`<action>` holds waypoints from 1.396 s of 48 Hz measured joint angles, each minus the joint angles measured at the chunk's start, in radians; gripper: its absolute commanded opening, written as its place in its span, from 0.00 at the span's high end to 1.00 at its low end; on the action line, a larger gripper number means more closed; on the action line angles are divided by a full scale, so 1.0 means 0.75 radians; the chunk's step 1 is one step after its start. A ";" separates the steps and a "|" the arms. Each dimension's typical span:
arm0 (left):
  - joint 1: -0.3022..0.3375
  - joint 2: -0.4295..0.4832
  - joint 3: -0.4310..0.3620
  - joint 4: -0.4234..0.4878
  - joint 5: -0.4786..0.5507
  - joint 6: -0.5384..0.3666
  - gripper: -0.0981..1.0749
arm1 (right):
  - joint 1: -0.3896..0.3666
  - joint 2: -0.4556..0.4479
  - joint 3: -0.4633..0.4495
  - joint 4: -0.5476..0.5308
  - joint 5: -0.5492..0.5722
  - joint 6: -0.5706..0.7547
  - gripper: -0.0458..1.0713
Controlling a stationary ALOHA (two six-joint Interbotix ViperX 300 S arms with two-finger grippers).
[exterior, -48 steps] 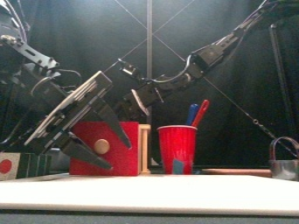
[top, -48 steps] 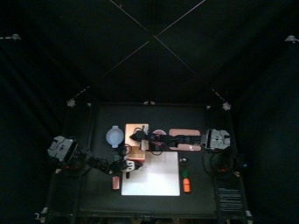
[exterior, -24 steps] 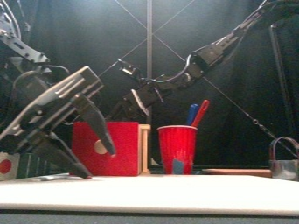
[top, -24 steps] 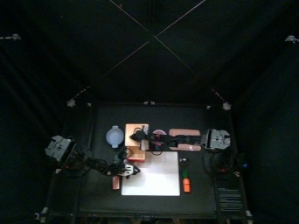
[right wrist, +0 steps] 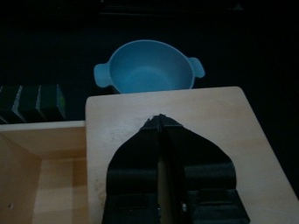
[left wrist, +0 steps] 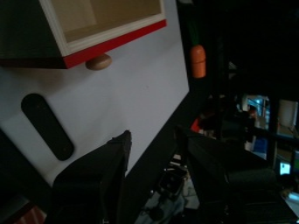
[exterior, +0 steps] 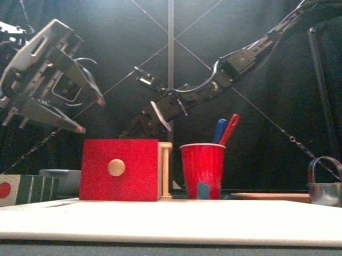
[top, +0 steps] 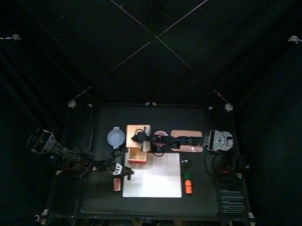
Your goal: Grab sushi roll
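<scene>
A dark, elongated roll-shaped piece (left wrist: 45,125) lies on the white mat (left wrist: 128,96), in front of the red box with a wooden knob (exterior: 120,168); I cannot tell if it is the sushi roll. My left gripper (left wrist: 158,144) is open and empty. It hangs raised above the table's left side in the front view (exterior: 47,95) and has its fingers over the mat's left edge in the top view (top: 112,165). My right gripper (right wrist: 163,144) is shut over the wooden box top (right wrist: 176,105) and holds nothing that I can see. It reaches across behind the red box (exterior: 167,110).
A blue bowl (right wrist: 146,68) stands beyond the box, left of it in the top view (top: 115,137). An orange carrot (left wrist: 198,59) lies at the mat's edge (top: 186,187). A red cup with pens (exterior: 203,168) stands beside the box. A grey padlock-like thing (exterior: 325,185) sits at the right.
My left gripper has risen from in front of the red box and drawn back to the left, still open. The right arm has not moved.
</scene>
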 measured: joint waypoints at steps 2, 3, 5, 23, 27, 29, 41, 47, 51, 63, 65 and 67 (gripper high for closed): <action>0.018 -0.033 0.018 0.037 -0.002 0.029 0.23 | 0.006 -0.006 0.002 0.000 0.010 0.000 0.93; 0.029 -0.053 0.027 0.076 -0.006 0.057 0.23 | 0.010 -0.010 0.004 0.000 0.012 0.000 0.93; 0.045 -0.084 0.037 0.139 -0.008 0.106 0.23 | 0.014 -0.018 0.008 -0.002 0.016 0.000 0.93; 0.313 -0.170 0.078 0.243 0.290 0.278 0.23 | 0.119 -0.182 0.027 -0.002 0.043 0.000 0.93; 0.376 -0.170 0.078 0.229 0.434 0.278 0.23 | 0.147 -0.250 0.047 -0.002 0.043 -0.002 0.93; 0.399 -0.170 0.076 0.231 0.489 0.276 0.23 | 0.157 -0.282 0.061 -0.002 0.043 0.000 0.93; 0.540 -0.182 -0.016 0.393 0.800 0.276 0.23 | 0.190 -0.417 0.184 -0.002 0.043 0.004 0.93; 0.665 -0.184 -0.117 0.573 1.092 0.241 0.23 | 0.202 -0.444 0.239 -0.002 0.043 0.004 0.93; 0.704 -0.184 -0.180 0.685 1.217 0.174 0.23 | 0.221 -0.458 0.264 0.000 0.043 0.002 0.93; 0.689 -0.217 -0.217 0.988 1.340 -0.358 0.23 | 0.274 -0.550 0.360 -0.002 0.043 0.004 0.93; 0.665 -0.223 -0.200 1.043 1.352 -0.483 0.23 | 0.280 -0.567 0.380 0.000 0.043 0.002 0.93; 0.640 -0.225 -0.190 1.094 1.366 -0.569 0.23 | 0.282 -0.581 0.397 -0.002 0.043 0.004 0.93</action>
